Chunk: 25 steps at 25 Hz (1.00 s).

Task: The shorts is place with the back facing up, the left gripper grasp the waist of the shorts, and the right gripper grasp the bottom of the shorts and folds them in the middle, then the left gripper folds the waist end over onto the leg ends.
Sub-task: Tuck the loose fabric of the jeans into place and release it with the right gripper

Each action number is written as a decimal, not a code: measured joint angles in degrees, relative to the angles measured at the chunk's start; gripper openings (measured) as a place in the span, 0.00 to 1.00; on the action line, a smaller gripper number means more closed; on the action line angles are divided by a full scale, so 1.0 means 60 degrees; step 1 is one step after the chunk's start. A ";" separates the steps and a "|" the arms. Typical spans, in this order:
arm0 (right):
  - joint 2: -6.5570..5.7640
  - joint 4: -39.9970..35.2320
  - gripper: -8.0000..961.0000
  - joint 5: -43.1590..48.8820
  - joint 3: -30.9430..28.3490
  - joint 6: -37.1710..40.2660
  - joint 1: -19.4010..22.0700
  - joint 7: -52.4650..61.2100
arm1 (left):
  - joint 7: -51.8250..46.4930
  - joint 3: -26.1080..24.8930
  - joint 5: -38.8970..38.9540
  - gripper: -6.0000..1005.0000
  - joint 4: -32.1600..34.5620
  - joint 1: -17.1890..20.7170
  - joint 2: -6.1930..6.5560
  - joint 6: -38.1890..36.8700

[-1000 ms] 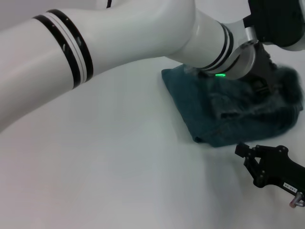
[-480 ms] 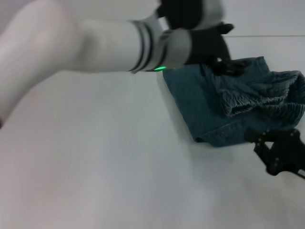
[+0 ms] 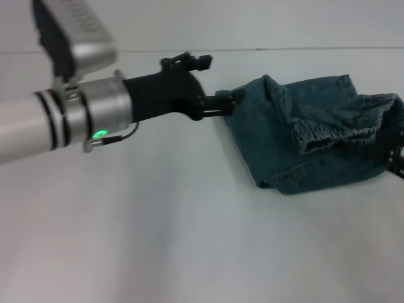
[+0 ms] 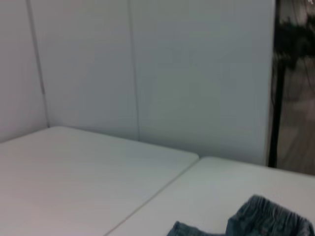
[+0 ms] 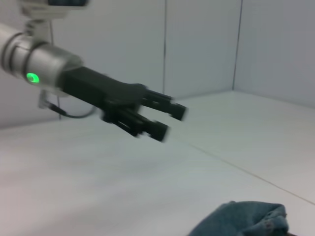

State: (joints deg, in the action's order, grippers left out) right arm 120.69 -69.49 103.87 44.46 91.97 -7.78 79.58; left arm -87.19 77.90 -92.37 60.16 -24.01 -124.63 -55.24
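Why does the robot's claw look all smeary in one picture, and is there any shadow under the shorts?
In the right wrist view the left claw is motion-blurred, its fingertips smeared. In the head view the same claw looks sharper, and the shorts cast only a faint soft shadow on the white table. The left wrist view is soft overall, under even light.

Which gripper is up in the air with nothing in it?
The left gripper, the black one on the silver arm with the green light. It hangs open beside the shorts. The right gripper barely shows at the edge.
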 joint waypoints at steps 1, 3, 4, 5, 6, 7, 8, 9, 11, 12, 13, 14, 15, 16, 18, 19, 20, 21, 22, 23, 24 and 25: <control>0.0004 -0.0590 0.12 0.0239 0.0118 -0.0006 0.0010 0.0467 | 0.0416 -0.0418 0.0332 0.92 -0.0335 0.0041 0.0005 -0.0378; 0.0001 -0.1686 0.15 0.0922 0.0456 -0.0121 -0.0070 0.1438 | 0.1102 -0.1116 0.0766 0.92 -0.1023 0.0070 0.0026 -0.1003; -0.0002 -0.2220 0.20 0.1298 0.0685 -0.0185 -0.0156 0.1954 | 0.1364 -0.1369 0.0886 0.92 -0.1307 0.0082 0.0034 -0.1254; -0.0021 -0.2645 0.24 0.1770 0.0921 -0.0242 -0.0291 0.2565 | 0.1803 -0.1758 0.1009 0.92 -0.1660 0.0108 0.0060 -0.1645; -0.0040 -0.3016 0.29 0.2291 0.1155 -0.0263 -0.0495 0.3144 | 0.2157 -0.2078 0.1070 0.92 -0.1943 0.0141 0.0065 -0.1975; -0.0057 -0.3303 0.33 0.2776 0.1383 -0.0238 -0.0693 0.3599 | 0.2525 -0.2389 0.1095 0.92 -0.2199 0.0183 0.0071 -0.2308; -0.0073 -0.3535 0.38 0.3415 0.1609 -0.0155 -0.0943 0.4060 | 0.2802 -0.2668 0.1105 0.92 -0.2425 0.0226 0.0074 -0.2546; -0.0085 -0.3738 0.46 0.3948 0.1841 -0.0093 -0.1171 0.4415 | 0.3144 -0.2963 0.1114 0.92 -0.2703 0.0275 0.0081 -0.2822; -0.0089 -0.3993 0.64 0.5188 0.2477 0.0029 -0.1654 0.5151 | 0.3591 -0.3449 0.1122 0.92 -0.3200 0.0370 0.0103 -0.3091; -0.0088 -0.4079 0.65 0.5697 0.2774 0.0048 -0.1873 0.5473 | 0.3728 -0.3610 0.1111 0.92 -0.3385 0.0420 0.0109 -0.3142; -0.0091 -0.4117 0.67 0.6212 0.3127 0.0103 -0.2130 0.5800 | 0.3841 -0.3769 0.1085 0.92 -0.3572 0.0485 0.0115 -0.3150; -0.0096 -0.4145 0.68 0.6705 0.3434 0.0144 -0.2367 0.6141 | 0.3931 -0.3875 0.1060 0.92 -0.3685 0.0573 0.0118 -0.3157; -0.0097 -0.4154 0.70 0.7121 0.3748 0.0200 -0.2624 0.6434 | 0.3977 -0.3912 0.1045 0.92 -0.3733 0.0643 0.0117 -0.3155; -0.0097 -0.4158 0.72 0.7554 0.4078 0.0227 -0.2822 0.6687 | 0.4018 -0.3934 0.1039 0.92 -0.3750 0.0734 0.0117 -0.3142; -0.0083 -0.4167 0.75 0.8423 0.4767 0.0138 -0.3151 0.7189 | 0.4045 -0.3941 0.1021 0.92 -0.3781 0.0836 0.0113 -0.3098; -0.0073 -0.4168 0.76 0.8951 0.5213 -0.0026 -0.3270 0.7509 | 0.4055 -0.3954 0.1002 0.92 -0.3821 0.0887 0.0111 -0.3068; -0.0066 -0.4163 0.78 0.9418 0.5710 -0.0204 -0.3370 0.7804 | 0.4060 -0.3971 0.0989 0.92 -0.3857 0.0924 0.0110 -0.3055; -0.0047 -0.4144 0.79 0.9753 0.6162 -0.0352 -0.3425 0.8046 | 0.4069 -0.4013 0.0976 0.92 -0.3883 0.0957 0.0110 -0.3052; -0.0041 -0.4135 0.81 1.0106 0.6634 -0.0551 -0.3465 0.8310 | 0.4099 -0.4059 0.0961 0.92 -0.3914 0.0988 0.0109 -0.3050; -0.0026 -0.4118 0.81 1.0349 0.7087 -0.0708 -0.3481 0.8535 | 0.4132 -0.4100 0.0953 0.92 -0.3947 0.1011 0.0105 -0.3050; -0.0027 -0.4106 0.81 1.0494 0.7414 -0.0871 -0.3489 0.8718 | 0.4193 -0.4161 0.0952 0.92 -0.4012 0.1021 0.0104 -0.3049; -0.0026 -0.4094 0.82 1.0574 0.7664 -0.0995 -0.3492 0.8861 | 0.4230 -0.4191 0.0952 0.92 -0.4064 0.1023 0.0105 -0.3047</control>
State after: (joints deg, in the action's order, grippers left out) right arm 120.53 -94.06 167.32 90.45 85.99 -28.74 132.75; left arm -61.80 52.76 -86.66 35.78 -17.88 -124.00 -73.52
